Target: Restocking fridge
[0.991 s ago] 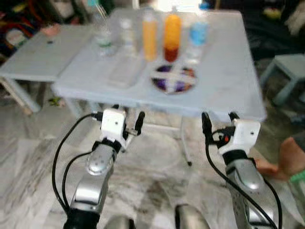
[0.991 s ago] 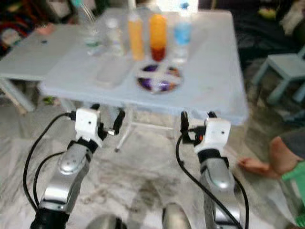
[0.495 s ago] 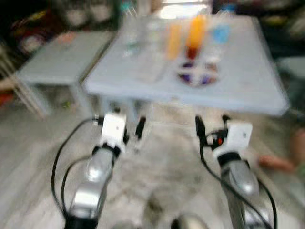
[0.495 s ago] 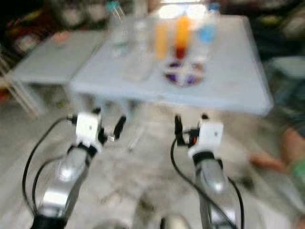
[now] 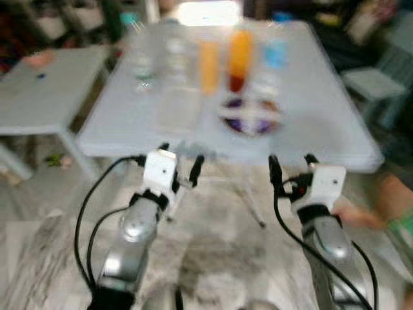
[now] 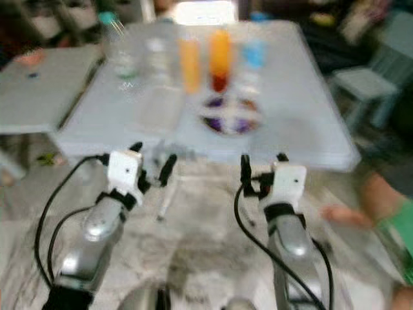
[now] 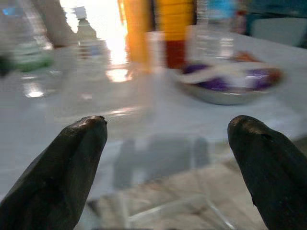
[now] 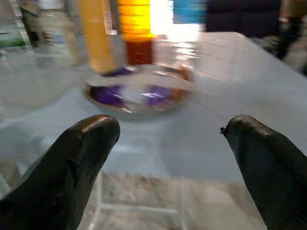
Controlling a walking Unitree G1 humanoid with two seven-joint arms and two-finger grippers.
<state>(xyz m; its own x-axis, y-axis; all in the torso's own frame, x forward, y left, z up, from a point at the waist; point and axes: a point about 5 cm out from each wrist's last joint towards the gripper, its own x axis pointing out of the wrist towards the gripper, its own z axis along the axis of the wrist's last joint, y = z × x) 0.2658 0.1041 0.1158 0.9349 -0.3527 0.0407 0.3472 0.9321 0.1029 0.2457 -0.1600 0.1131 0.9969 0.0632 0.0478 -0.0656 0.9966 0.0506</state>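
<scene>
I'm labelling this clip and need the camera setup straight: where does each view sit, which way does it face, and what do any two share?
Left eye and right eye views: on the head, looking forward and down at the table; both silver arms show, left gripper and right gripper open short of its near edge.
Left wrist view: along its black fingers at the bottles and bowl.
Right wrist view: along its fingers at the bowl.
Shared: all four show the orange bottle and the bowl.

you face pale blue table [image 5: 322, 123]; second low table [image 5: 45, 103] left of it, small stool [image 5: 371, 84] right; marble floor [image 5: 219, 239] below, bright glare behind.
</scene>
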